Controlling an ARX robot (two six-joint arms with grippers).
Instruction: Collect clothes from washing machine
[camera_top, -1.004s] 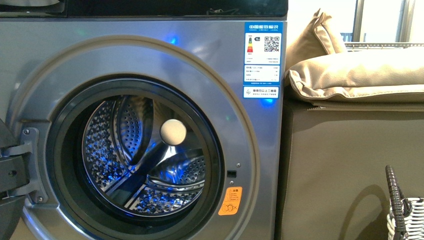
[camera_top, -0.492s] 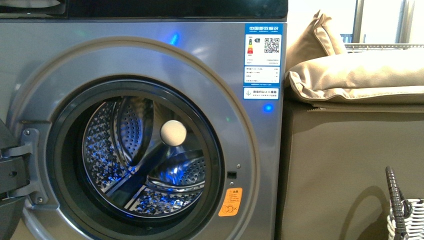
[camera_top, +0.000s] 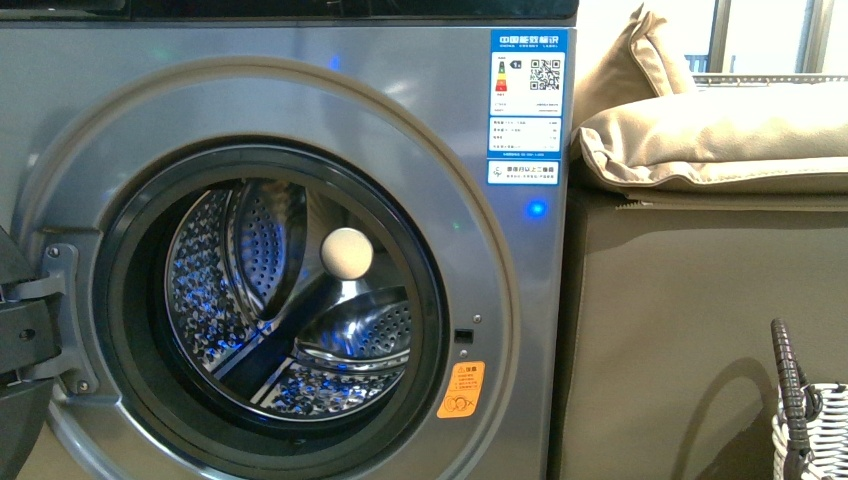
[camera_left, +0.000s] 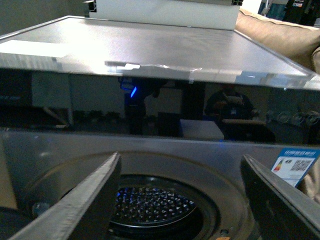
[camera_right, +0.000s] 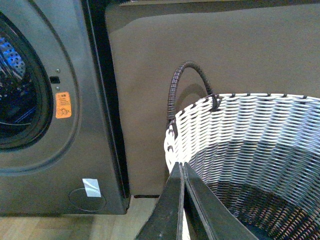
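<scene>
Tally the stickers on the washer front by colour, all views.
Blue label: 1
White-and-blue label under it: 1
Orange sticker: 1
White sticker low on the front, seen only in the right wrist view: 1
Total: 4 on the washer

Grey washing machine (camera_top: 300, 90) — blue label (camera_top: 527, 105), orange sticker (camera_top: 460, 390); white-and-grey woven basket (camera_right: 250, 130) — tan sofa (camera_top: 690, 330).
</scene>
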